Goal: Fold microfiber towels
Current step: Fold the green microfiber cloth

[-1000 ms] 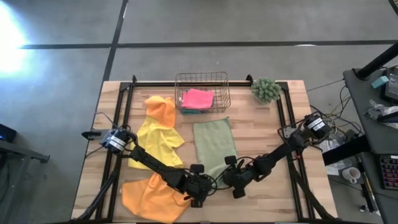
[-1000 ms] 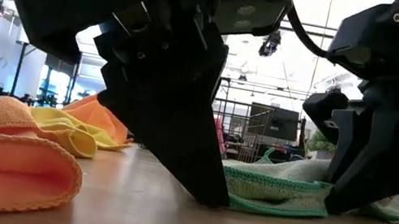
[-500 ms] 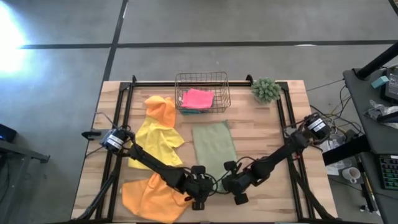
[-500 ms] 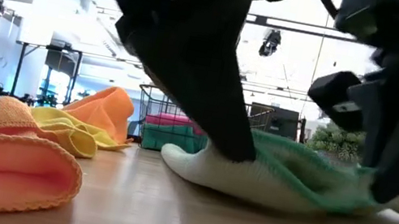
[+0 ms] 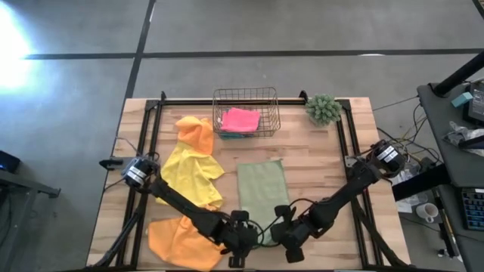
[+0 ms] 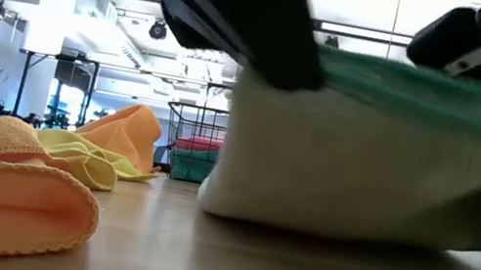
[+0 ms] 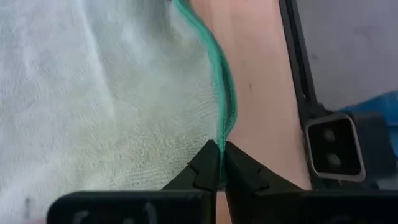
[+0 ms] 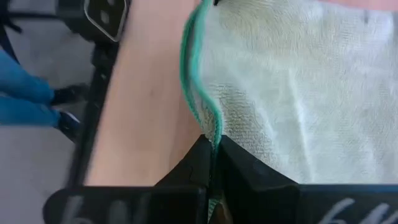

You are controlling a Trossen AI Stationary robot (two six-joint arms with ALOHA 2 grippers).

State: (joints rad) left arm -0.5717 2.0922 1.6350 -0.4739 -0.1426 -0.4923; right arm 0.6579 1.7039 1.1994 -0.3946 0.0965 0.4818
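An olive green towel (image 5: 262, 189) with a teal hem lies on the table's middle. Its near end is raised and hangs like a curtain (image 6: 366, 157) in the low view, while its far part rests flat on the wood. My left gripper (image 7: 221, 149) is shut on the near end's left corner, and my right gripper (image 8: 213, 144) is shut on its right corner. In the high view both grippers (image 5: 242, 236) (image 5: 289, 231) stand side by side close to the table's near edge. My left gripper pinches the towel's teal-hemmed edge (image 7: 222, 134) between its two fingertips at the near left corner. That corner is lifted off the table and the cloth hangs below it. My right gripper pinches the hemmed edge (image 8: 211, 127) at the near right corner in the same way. The edge between both holds runs about level (image 6: 409, 80).
A yellow towel (image 5: 193, 172) lies at the left with an orange one (image 5: 197, 132) bunched on its far end. Another orange towel (image 5: 175, 242) sits at the near left. A wire basket (image 5: 244, 113) holding a pink towel (image 5: 240, 119) stands at the back, beside a spiky plant (image 5: 324, 109).
Both grippers have gone up and toward the table's near edge, carrying the olive towel's near end. That end has risen from the wood into a hanging curtain. The rest of the towel has slid a little toward the near edge and still lies flat.
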